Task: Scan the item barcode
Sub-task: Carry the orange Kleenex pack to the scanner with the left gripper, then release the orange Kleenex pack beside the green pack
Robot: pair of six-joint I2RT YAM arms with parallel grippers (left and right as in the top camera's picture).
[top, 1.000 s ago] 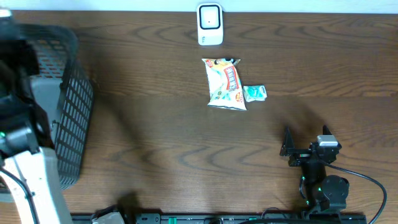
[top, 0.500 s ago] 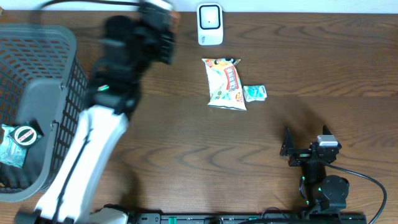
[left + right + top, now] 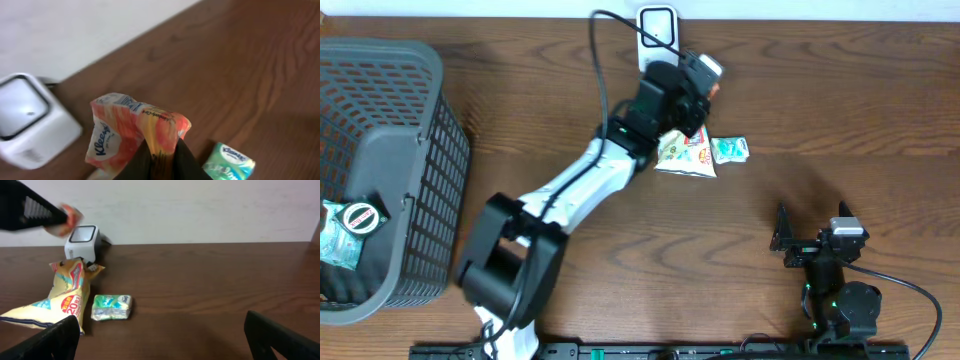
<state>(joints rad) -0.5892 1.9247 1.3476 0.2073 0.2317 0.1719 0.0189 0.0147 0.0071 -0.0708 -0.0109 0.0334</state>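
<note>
Only the overhead view shows the one basket (image 3: 430,150) at the left end of the counter (image 3: 620,240), with a greenish packet (image 3: 342,235) inside. There are two arms. The right tool (image 3: 812,228) sits near the front edge, its fingers wide apart. The left tool (image 3: 160,159) is clamped on the orange pack (image 3: 132,130), held up near the one scanner (image 3: 25,117). The left wrist view alone shows the pack's Kleenex print. One snack bag (image 3: 692,150) lies on the counter, with one green pack (image 3: 730,150) just beside it.
</note>
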